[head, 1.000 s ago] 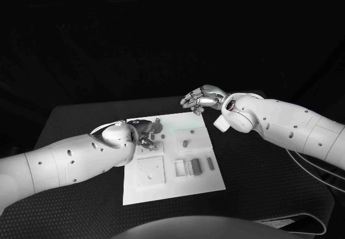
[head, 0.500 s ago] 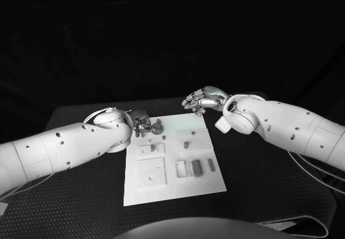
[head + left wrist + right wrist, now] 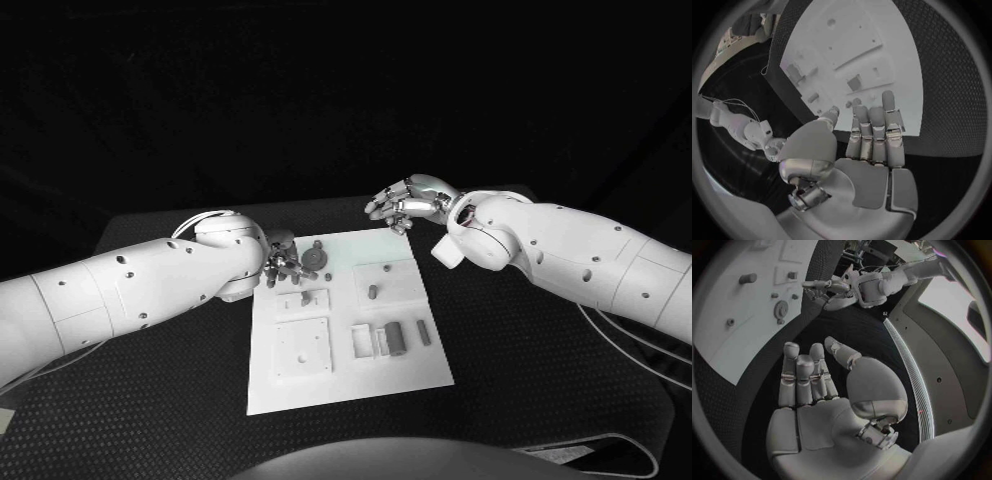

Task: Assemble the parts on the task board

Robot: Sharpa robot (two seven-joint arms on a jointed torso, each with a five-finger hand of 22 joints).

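Left hand [image 3: 283, 258]: over the task board's far-left corner, fingers [image 3: 873, 125] straight, side by side, thumb apart. Nothing in it, open.
Left hand, wrist view: palm [image 3: 870, 177] faces the board, fingertips over its edge.
Right hand [image 3: 411, 199]: off the board, above the bench just past the board's far-right corner. Fingers [image 3: 798, 375] loosely extended, a bit curled in head view. Nothing held, open.
Task board [image 3: 368, 375]: white plate, mid-bench, long side running away from the robot.
Bench [image 3: 534, 350]: black, textured mat.
Gear-like part [image 3: 312, 258]: round, toothed, far-left area of board, just beside left fingers. Touching or not — can't tell.
Peg part [image 3: 372, 290]: small upright piece, centre-right of board, standing on a flat raised plate.
Small part [image 3: 306, 297]: on a small raised plate left of the peg, nr the board's left edge.
Square plate [image 3: 302, 350]: flat, w/ a hole, near-left area of board.
Bar parts [image 3: 392, 335]: a few grey oblong pieces side by side, near-right area; thinnest one [image 3: 423, 330] closest to right edge.
Right wrist view: gear [image 3: 781, 309] and a short cylinder [image 3: 747, 278] seen on the board, left hand [image 3: 826, 290] at the board's edge beside them.
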